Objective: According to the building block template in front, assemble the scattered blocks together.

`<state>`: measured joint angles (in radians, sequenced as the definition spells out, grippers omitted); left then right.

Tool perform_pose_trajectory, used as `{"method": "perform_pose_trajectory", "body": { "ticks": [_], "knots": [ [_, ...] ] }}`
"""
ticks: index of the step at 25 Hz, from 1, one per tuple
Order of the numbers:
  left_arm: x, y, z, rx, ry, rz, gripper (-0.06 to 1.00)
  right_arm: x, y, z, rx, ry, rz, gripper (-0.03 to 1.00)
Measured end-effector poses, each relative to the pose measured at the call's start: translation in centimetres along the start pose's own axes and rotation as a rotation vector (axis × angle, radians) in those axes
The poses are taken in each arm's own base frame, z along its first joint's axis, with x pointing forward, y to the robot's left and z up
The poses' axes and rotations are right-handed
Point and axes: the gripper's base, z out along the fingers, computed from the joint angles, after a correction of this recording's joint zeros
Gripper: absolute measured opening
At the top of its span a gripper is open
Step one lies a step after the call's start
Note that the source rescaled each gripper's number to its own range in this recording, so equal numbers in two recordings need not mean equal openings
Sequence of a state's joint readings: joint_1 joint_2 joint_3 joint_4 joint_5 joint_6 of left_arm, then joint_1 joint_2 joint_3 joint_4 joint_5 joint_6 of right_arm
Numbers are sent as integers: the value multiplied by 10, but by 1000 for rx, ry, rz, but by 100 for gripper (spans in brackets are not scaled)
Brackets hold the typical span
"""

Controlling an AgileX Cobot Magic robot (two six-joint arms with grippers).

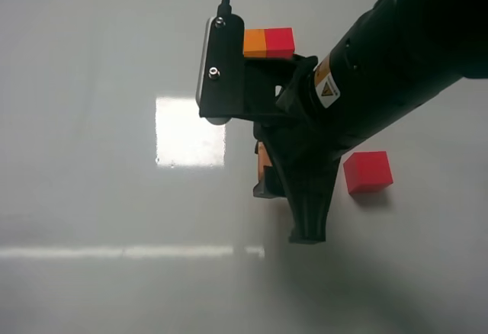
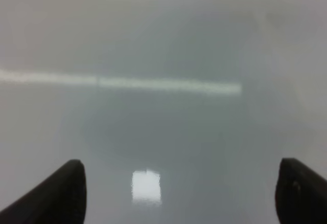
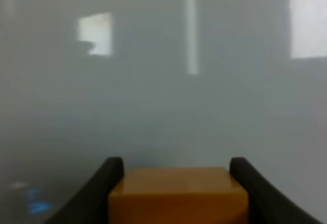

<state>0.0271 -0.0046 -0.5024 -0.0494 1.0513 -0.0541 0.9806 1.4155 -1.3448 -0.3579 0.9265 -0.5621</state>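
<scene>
A glossy pale table (image 1: pixel 84 59) bears bright light reflections (image 1: pixel 191 130).

orange block (image 1: pixel 260 168) mostly behind right arm (image 1: pixel 381 67), template (image 1: pixel 269 43) partly covered — left gripper (image 2: pixel 179 183) cropped to fingertips (image 2: pixel 69 185)

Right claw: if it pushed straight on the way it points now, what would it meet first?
The right claw grips the orange rectangular block; beyond that, only the glossy grey tabletop shows ahead, probably met first. The red cube sits off to the side. Depth is unclear.
</scene>
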Motion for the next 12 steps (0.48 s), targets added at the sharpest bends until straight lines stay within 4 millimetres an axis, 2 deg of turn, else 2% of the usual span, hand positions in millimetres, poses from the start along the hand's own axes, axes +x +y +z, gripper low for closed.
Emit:
{"method": "perform_pose_trajectory", "body": {
  "ticks": [5, 12],
  "knots": [
    [0, 0, 0, 0, 0, 0, 1, 22, -5, 16, -20, 35, 21, 0],
    [0, 0, 0, 0, 0, 0, 1, 34, -7, 17, -20, 18, 17, 0]
  ]
}}
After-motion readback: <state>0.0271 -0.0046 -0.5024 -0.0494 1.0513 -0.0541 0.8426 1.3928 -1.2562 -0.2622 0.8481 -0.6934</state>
